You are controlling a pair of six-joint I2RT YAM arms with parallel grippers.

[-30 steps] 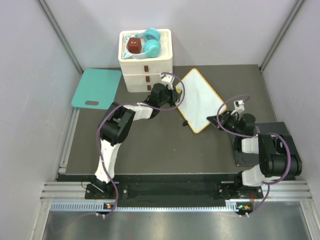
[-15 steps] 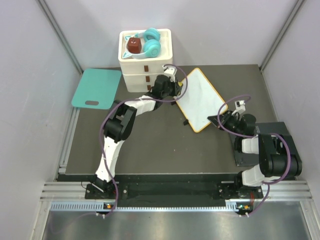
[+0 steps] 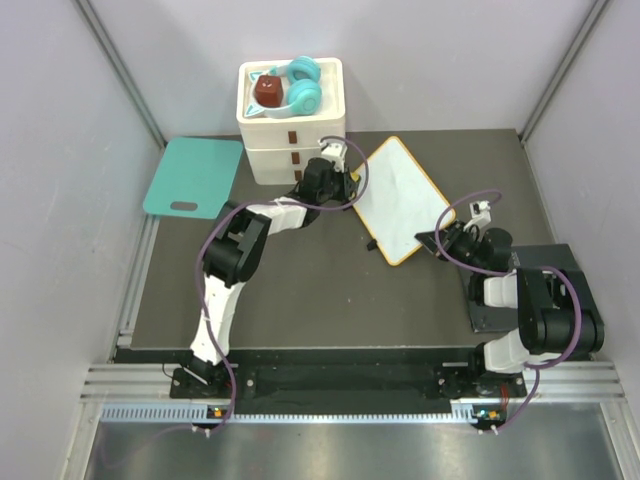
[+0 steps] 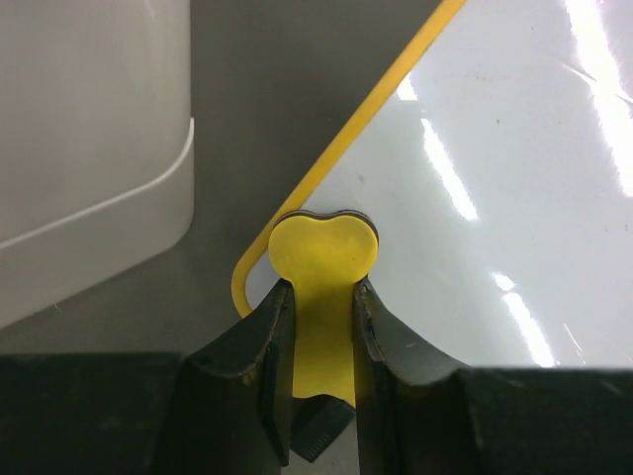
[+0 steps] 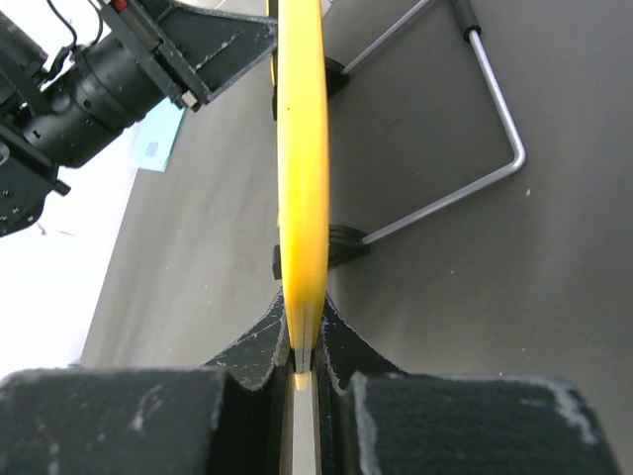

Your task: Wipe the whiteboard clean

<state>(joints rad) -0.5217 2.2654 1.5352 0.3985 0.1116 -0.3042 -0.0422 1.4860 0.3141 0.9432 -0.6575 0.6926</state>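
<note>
Left gripper (image 4: 317, 297) narrow, pinching yellow eraser (image 4: 323, 245) at whiteboard (image 3: 400, 198) left corner, near white drawer unit (image 4: 89, 139); right gripper (image 5: 303, 346) clamped on board's rim, mid-table.

blank yellow-rimmed whiteboard (image 3: 400, 198) stands propped at a slant, turned diamond-wise.

Whiteboard (image 4: 475, 198) partly beyond left-wrist frame.

There are two arms (image 3: 232, 255) (image 3: 535, 310). There is one whiteboard (image 3: 400, 198), one eraser (image 4: 321, 252), one teal board (image 3: 193, 176), one box (image 3: 295, 135), one pair of headphones (image 3: 303, 88), one red block (image 3: 267, 92) and one grey pad (image 3: 556, 256).
</note>
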